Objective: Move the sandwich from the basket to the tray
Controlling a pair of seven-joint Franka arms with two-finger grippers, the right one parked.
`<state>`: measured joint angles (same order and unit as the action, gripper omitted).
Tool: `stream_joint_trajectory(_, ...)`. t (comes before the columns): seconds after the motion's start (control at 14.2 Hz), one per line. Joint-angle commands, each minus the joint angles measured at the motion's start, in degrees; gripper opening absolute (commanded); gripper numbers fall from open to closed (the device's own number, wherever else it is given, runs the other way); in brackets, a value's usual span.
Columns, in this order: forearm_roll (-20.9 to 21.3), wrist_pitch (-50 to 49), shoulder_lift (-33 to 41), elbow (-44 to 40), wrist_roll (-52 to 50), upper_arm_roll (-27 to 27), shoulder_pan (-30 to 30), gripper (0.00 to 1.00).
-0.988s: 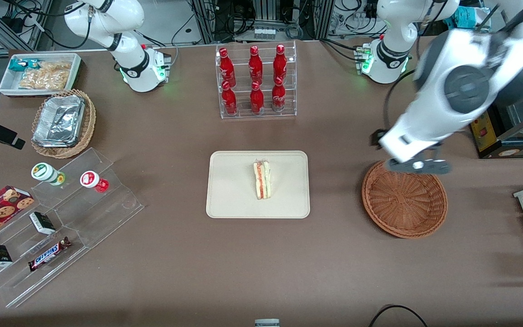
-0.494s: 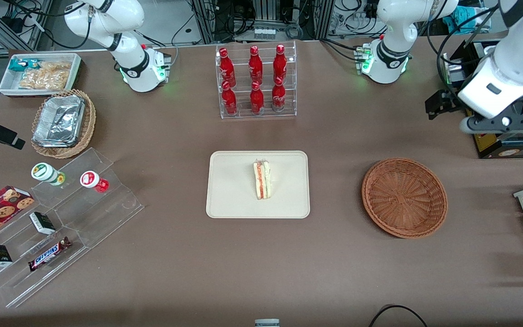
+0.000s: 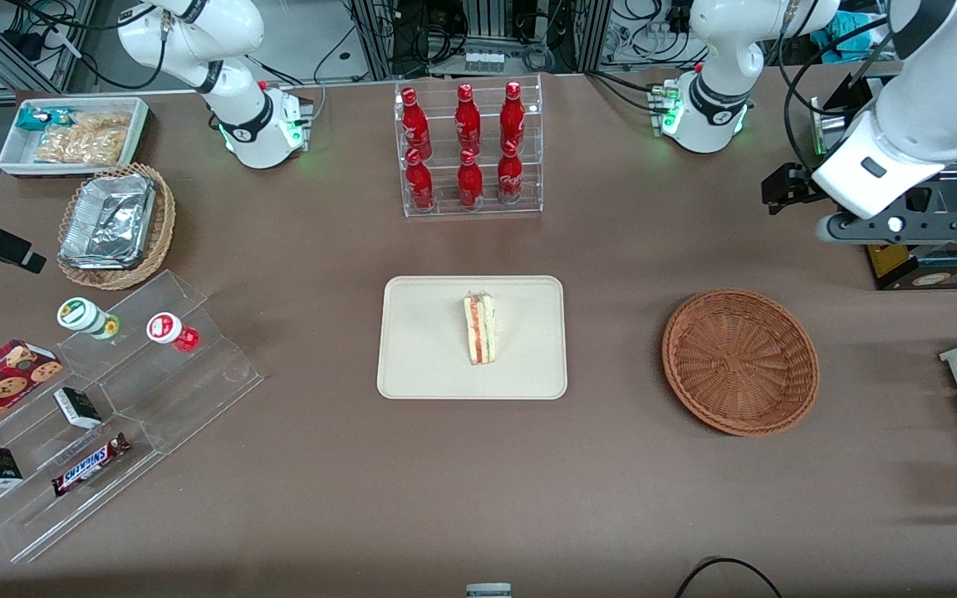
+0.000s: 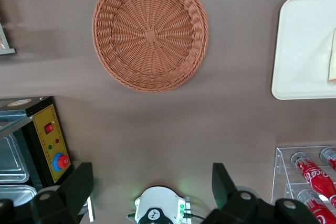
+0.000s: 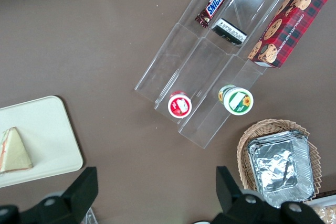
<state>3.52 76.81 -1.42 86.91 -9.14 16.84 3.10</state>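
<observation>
The small triangular sandwich point(image 3: 479, 328) of pale white bread, with red and green filling showing along its cut edge, lies on the flat cream-beige rectangular tray point(image 3: 420, 340) with rounded corners, roughly at the tray's middle and standing on one side so the filling faces up. The round, shallow, reddish-brown woven wicker basket point(image 3: 740, 361) sits on the brown table point(image 3: 611, 482) well apart from the tray, toward the working arm's end, and holds nothing. The left arm's gripper point(image 4: 152, 192) hangs high above the table, farther from the front camera than the basket and near the working arm's end, over a dark box with a yellow panel point(image 3: 885, 247). Its two dark fingers point(image 4: 79, 187) are spread wide with nothing between them; the wrist view looks straight down past them onto the bare basket point(image 4: 150, 31) and a corner of the tray point(image 4: 304, 51).
</observation>
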Motion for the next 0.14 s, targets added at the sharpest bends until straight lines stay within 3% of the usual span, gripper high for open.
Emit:
stream_joint_trajectory(0.0, -1.8, -0.3, 0.1, -0.2, -0.4, -2.4, -2.4, 1.0)
stream_joint_trajectory(0.07, -2.5, -0.3, 0.1, -0.1, -0.5, -2.4, -2.4, 1.0)
